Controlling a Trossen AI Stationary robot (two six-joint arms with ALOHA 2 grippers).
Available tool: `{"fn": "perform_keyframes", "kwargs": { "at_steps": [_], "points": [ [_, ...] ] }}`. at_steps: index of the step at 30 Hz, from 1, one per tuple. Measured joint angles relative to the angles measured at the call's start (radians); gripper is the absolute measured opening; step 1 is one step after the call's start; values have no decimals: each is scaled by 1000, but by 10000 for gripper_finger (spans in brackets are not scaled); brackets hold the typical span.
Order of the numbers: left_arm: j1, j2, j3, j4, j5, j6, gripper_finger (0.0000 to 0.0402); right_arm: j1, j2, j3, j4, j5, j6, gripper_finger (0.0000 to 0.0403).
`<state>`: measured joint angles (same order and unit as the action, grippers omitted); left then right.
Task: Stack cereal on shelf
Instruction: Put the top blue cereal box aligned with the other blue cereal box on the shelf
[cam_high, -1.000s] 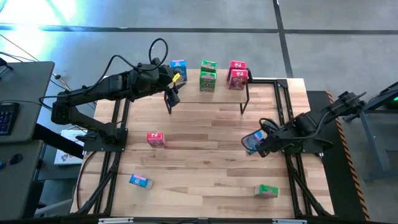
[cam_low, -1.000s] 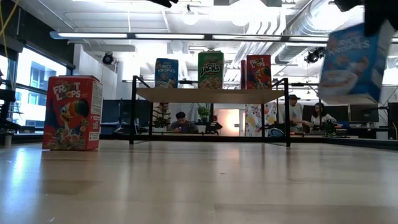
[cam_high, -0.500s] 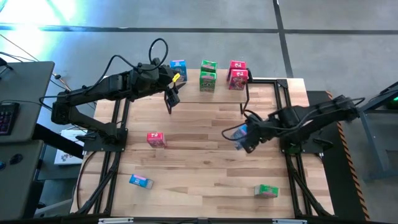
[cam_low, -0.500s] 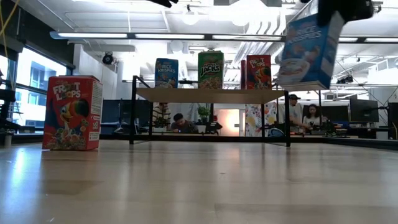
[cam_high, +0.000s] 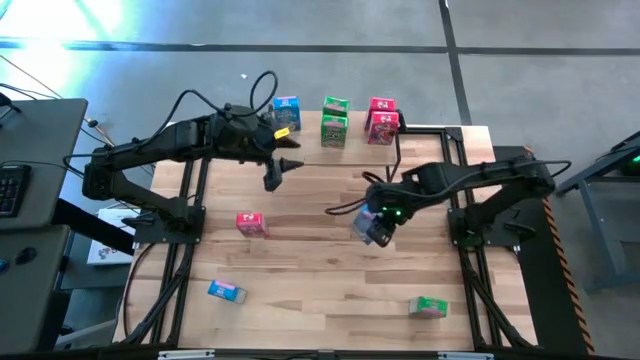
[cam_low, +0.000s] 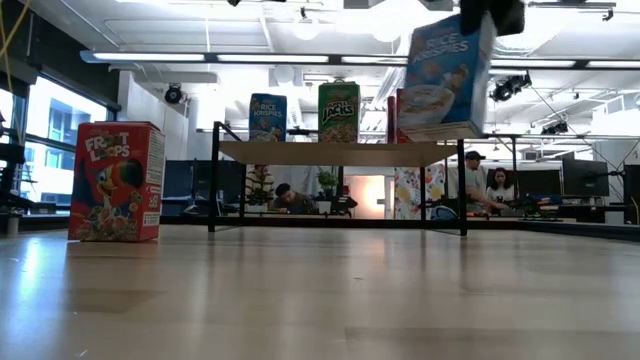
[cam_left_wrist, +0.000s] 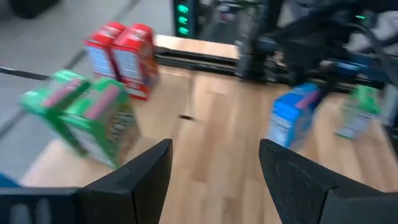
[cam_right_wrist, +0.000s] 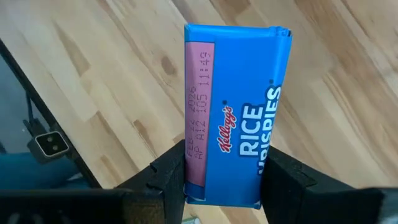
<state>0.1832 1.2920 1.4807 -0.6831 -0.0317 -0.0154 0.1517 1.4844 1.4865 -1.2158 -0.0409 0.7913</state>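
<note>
- While the right tool (cam_high: 375, 224) is clamped on a blue Rice Krispies box (cam_high: 368, 222), it hangs above the middle of the table (cam_high: 320, 300), box clear of the surface; in the right wrist view the fingers (cam_right_wrist: 166, 180) pinch the box's broad sides.
- Low view: that held box (cam_low: 446, 75) is up in the air, slightly tilted, partly in front of the red box on the shelf.
- Left tool (cam_high: 280, 165) has its jaws spread wide with nothing between them, over the table near the far edge, just in front of the shelf's left end.
- Shelf (cam_high: 395, 150) along the far edge: blue box (cam_high: 287, 108), two green boxes (cam_high: 334, 122), two red boxes (cam_high: 381, 120) on it. In the low view three stand upright in a row: blue (cam_low: 267, 117), green (cam_low: 338, 112), red (cam_low: 402, 115).
- Loose on the table: red Froot Loops box (cam_high: 250, 223) left of centre, upright in the low view (cam_low: 116, 182); a blue box (cam_high: 226, 291) near the front left corner; a green box (cam_high: 428, 306) near the front right corner.
- People sit in the room beyond the table (cam_low: 477, 185).
</note>
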Motion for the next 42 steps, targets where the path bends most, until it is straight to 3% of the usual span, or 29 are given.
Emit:
{"fn": "perform_keyframes", "kwargs": {
  "at_steps": [14,24,42],
  "points": [
    [-139,2,0,-57,32,-10,232,-60,191,222,-41,-42,-309,154],
    [-212,71,0,-58,32,-34,232,-61,273,364,-44,-42,-502,154],
    [-238,240,0,-48,59,-34,232,-61,284,383,-62,-39,-618,154]
  ]
}}
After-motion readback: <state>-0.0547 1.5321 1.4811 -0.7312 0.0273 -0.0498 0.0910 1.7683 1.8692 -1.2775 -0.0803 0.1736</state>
